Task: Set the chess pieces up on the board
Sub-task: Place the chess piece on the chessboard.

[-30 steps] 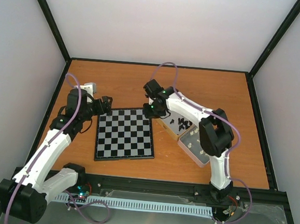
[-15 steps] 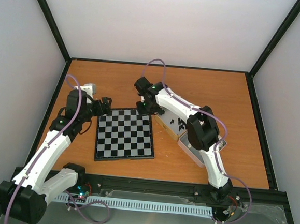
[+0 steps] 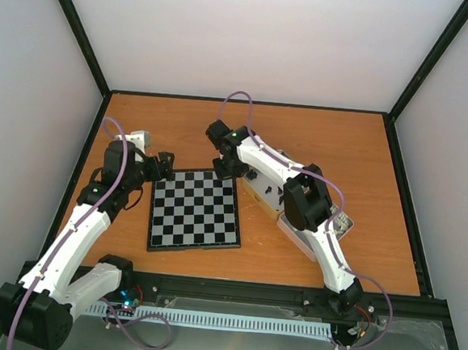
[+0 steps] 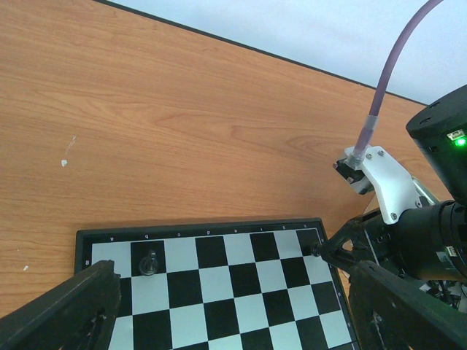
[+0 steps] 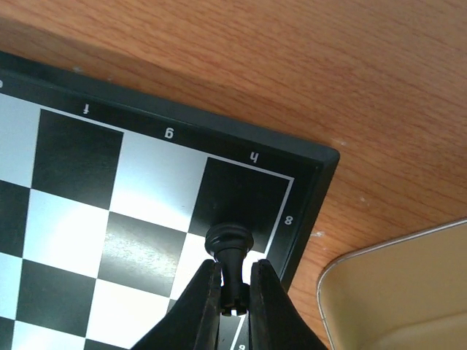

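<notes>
Pinching a black piece (image 5: 230, 249) by its stem, the right pincer (image 5: 233, 283) has its two fingers drawn in narrow against it, with the piece's round base poking out past the fingertips. The piece sits over the board (image 5: 73, 219) at its far right corner, its base lying across the edge between the black corner square marked h and 8 and the white square next to it; whether its base touches the board cannot be told. From above, the right pincer (image 3: 222, 168) hangs over that same corner of the board (image 3: 195, 211), the arm reaching in from the board's right side. A second piece (image 4: 149, 261), also black, stands upright on a black square in the board's far row, one square in from the far left corner, well apart from the held one. The left pincer (image 4: 233, 321) hovers just off the far left corner of the board (image 4: 241, 284), jaws spread wide with nothing between them. Just beside the board's right edge lies a tin (image 3: 270, 193) with dark pieces in it, partly hidden under the right arm; its rounded corner (image 5: 394, 292) shows close to the board's border. All of this rests on an orange wooden bench (image 3: 326, 142).
</notes>
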Action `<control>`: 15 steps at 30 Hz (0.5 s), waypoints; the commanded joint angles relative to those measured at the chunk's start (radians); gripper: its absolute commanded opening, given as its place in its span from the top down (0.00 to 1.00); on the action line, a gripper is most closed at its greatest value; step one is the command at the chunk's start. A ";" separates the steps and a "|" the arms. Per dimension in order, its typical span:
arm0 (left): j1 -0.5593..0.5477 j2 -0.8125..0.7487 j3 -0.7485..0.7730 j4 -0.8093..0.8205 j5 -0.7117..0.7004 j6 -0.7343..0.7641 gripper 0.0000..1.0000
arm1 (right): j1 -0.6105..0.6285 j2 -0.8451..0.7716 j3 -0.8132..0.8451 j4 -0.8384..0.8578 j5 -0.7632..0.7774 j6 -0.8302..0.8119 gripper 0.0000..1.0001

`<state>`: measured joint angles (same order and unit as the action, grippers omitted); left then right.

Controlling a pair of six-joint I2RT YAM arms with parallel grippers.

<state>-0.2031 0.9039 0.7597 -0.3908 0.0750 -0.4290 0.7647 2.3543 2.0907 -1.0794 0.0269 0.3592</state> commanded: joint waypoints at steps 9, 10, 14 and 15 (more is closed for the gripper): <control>-0.002 -0.015 0.009 0.002 -0.002 0.024 0.13 | -0.006 0.032 0.043 -0.019 -0.008 -0.035 0.94; -0.002 -0.016 0.008 0.003 -0.002 0.024 0.13 | -0.008 0.034 0.044 -0.018 -0.007 -0.033 0.94; -0.003 -0.016 0.008 0.004 -0.001 0.025 0.13 | -0.011 0.043 0.053 -0.022 0.004 -0.030 0.93; -0.003 -0.016 0.009 0.004 -0.001 0.025 0.13 | -0.013 0.046 0.054 -0.022 0.003 -0.030 0.93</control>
<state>-0.2031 0.9039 0.7597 -0.3904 0.0750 -0.4282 0.7574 2.3703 2.1094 -1.0958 0.0299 0.3367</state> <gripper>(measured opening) 0.867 0.075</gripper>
